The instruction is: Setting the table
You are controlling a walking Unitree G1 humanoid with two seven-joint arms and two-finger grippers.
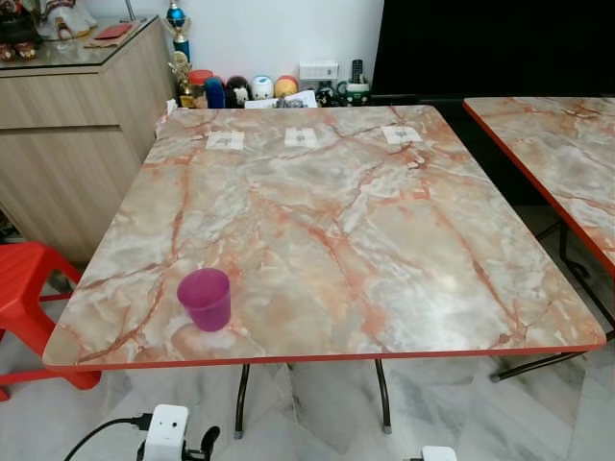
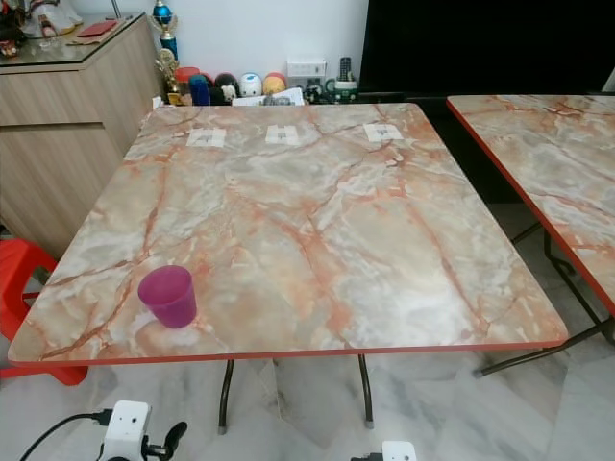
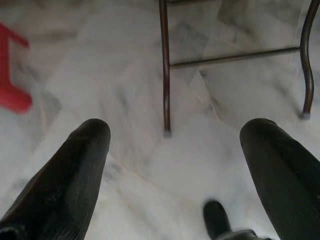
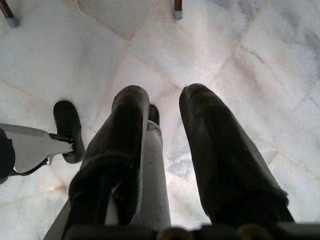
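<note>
Left tool point(image 3: 170, 165): fingers spread wide, nothing between them, pointing down at the marble floor point(image 3: 125, 75) beside the worktop legs point(image 3: 165, 75). Right tool point(image 4: 165, 130): fingers nearly together w/ a narrow gap, holding nothing, also aimed at the floor. Both arms hang low, below the worktop edge.

Progress, in our judgement: early stage. We find one item placed, a purple cup point(image 1: 205, 299), upright, near the front-left corner of the marbled worktop point(image 1: 384, 240). No plates, cutlery or other settings on it; three small paper labels point(image 1: 301, 137) lie along the far edge, approx. evenly spaced. Remaining items must be fetched; we see none within reach.

Surroundings: red plastic stool point(image 1: 24, 288) just left of the worktop, wooden cabinet point(image 1: 67, 125) behind it, clutter of jars and small objects point(image 1: 259, 88) against the far wall, a second marbled worktop point(image 1: 557, 154) to the right w/ a gap between. The stool could hinder approach from the left side.
</note>
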